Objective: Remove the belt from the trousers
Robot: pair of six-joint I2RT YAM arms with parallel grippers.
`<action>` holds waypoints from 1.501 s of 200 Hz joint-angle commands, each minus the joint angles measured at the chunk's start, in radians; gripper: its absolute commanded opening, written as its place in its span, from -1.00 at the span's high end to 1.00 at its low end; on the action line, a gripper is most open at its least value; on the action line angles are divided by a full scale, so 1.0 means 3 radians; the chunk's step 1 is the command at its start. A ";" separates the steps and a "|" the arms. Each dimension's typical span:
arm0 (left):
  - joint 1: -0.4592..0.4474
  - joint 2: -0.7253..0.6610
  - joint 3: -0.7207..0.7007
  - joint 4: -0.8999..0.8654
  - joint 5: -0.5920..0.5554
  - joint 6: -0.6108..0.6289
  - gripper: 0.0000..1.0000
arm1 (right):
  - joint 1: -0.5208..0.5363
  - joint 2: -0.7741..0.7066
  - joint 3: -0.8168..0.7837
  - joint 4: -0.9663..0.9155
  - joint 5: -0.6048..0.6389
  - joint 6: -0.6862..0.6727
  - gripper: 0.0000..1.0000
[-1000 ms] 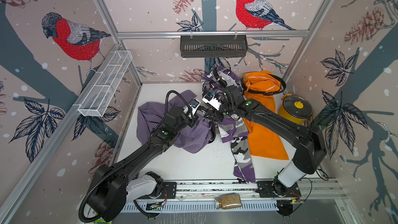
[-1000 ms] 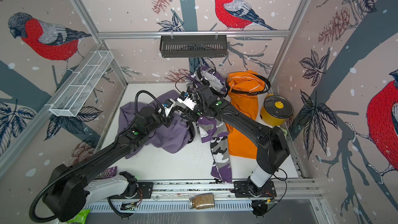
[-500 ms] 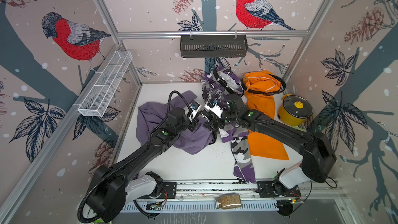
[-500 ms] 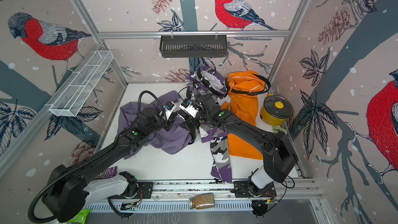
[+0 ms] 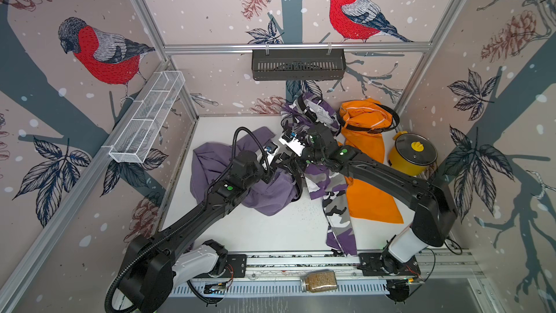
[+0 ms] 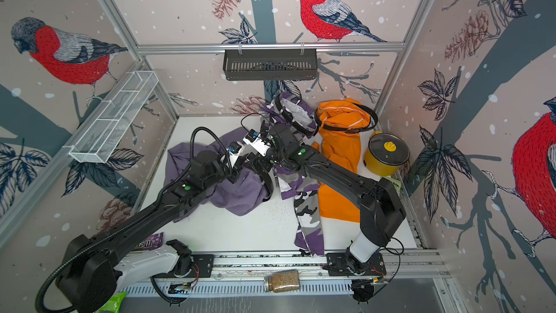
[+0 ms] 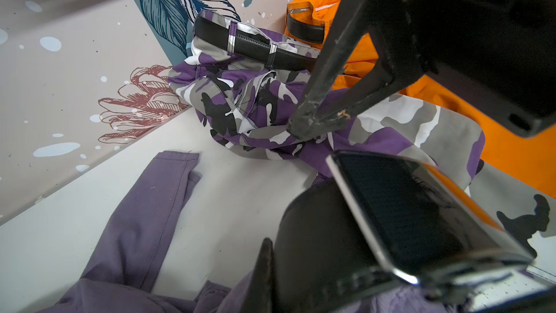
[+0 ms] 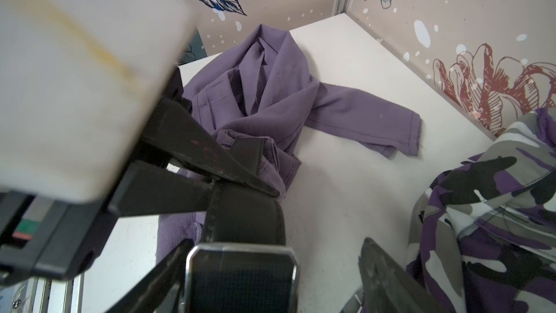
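Your white table (image 5: 264, 233): lilac trousers (image 5: 270, 197) bunched on left arm's side, camouflage trousers (image 5: 337, 206) in middle, orange trousers (image 5: 370, 203) on right arm's side. You have left gripper (image 8: 252, 186) pinched tight on black belt (image 8: 243, 218) at lilac waistband. Your right gripper (image 8: 275, 243) stands spread wide, one finger each side of chrome-edged buckle (image 8: 240, 278). Belt sits round lilac waist.

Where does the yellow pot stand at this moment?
In both top views the yellow pot stands on the right side of the table, near the back right corner, beside the orange trousers.
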State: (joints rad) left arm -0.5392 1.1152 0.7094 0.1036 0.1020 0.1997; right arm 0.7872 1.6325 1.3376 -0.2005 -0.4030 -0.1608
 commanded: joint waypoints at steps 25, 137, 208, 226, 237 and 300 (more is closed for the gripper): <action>-0.0001 -0.0026 0.0011 0.0007 -0.0003 0.0025 1.00 | 0.0025 0.0006 0.0035 -0.0045 0.0014 0.0008 -0.40; -0.0002 -0.0007 0.0002 -0.0091 -0.0174 -0.0044 1.00 | -0.0009 -0.0111 -0.0071 0.0094 -0.0060 0.0189 0.73; -0.0002 0.0156 0.0050 -0.0211 -0.0825 -0.0271 1.00 | -0.0153 -0.0347 -0.0321 0.0296 -0.0104 0.0372 0.94; -0.0002 0.0177 0.0073 -0.0231 -0.0954 -0.0336 1.00 | -0.0189 -0.0353 -0.0363 0.0291 -0.0111 0.0393 0.95; 0.0005 0.0165 0.0067 -0.0204 -0.1027 -0.0385 1.00 | -0.0200 -0.0359 -0.0391 0.0300 -0.0111 0.0410 0.96; 0.0538 -0.0094 0.0040 -0.0110 -0.0857 -0.0855 1.00 | -0.0267 -0.0459 -0.0529 0.0356 -0.0113 0.0454 0.99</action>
State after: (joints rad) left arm -0.4358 1.1084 0.7231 0.0971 -0.0231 0.0292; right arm 0.7235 1.5158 1.1889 -0.0734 -0.4721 -0.0463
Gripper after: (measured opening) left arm 0.081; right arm 0.439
